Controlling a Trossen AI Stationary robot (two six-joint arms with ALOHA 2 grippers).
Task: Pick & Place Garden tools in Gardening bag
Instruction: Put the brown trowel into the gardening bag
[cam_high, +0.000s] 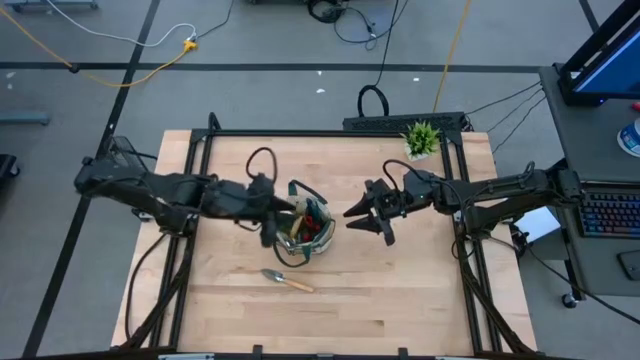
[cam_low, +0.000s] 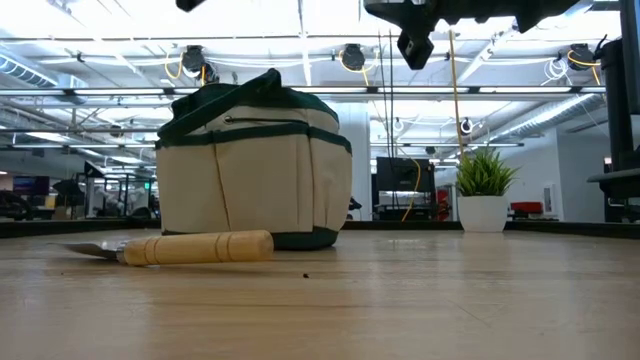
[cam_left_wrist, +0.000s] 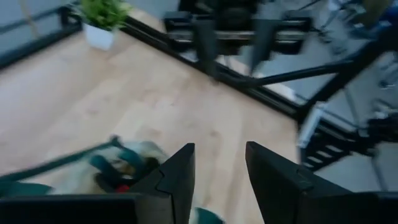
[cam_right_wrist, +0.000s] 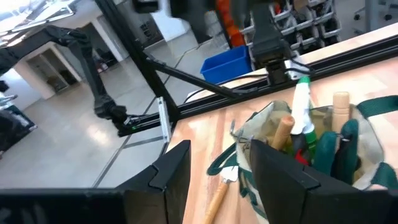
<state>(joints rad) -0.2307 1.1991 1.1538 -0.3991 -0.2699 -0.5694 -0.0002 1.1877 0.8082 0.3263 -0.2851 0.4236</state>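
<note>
Worktop: While we look straight down, we see a pale wooden worktop (cam_high: 400, 290) in a black metal frame, carrying everything below.
Left arm: we find the dark left arm reaching in from the worktop's left edge, its left gripper (cam_high: 283, 212) at the bag's left rim; in the left wrist view its two dark fingers (cam_left_wrist: 177, 180) stand a narrow gap apart with nothing between them.
Right arm: we see the dark right arm coming from the right edge, its right gripper (cam_high: 362, 222) hanging just right of the bag and apart from it; its fingers (cam_right_wrist: 283, 174) are partly open and hold nothing.
Bag: our small khaki-tan fabric gardening bag with dark green trim (cam_high: 305, 232) stands upright near the worktop's middle, between the two grippers.
Bag contents: we make out wooden handles (cam_right_wrist: 281, 132), a green spray bottle with a white neck (cam_right_wrist: 301, 102) and a bit of red standing up inside it; we cannot tell each tool apart.
Plant: we note a small green potted plant in a white pot (cam_high: 421, 138) at the far edge, toward the right corner.
Trowel: we see one wooden-handled metal trowel (cam_high: 287, 281) lying flat on the worktop just beside the bag, on its near side, toward the near edge.
</note>
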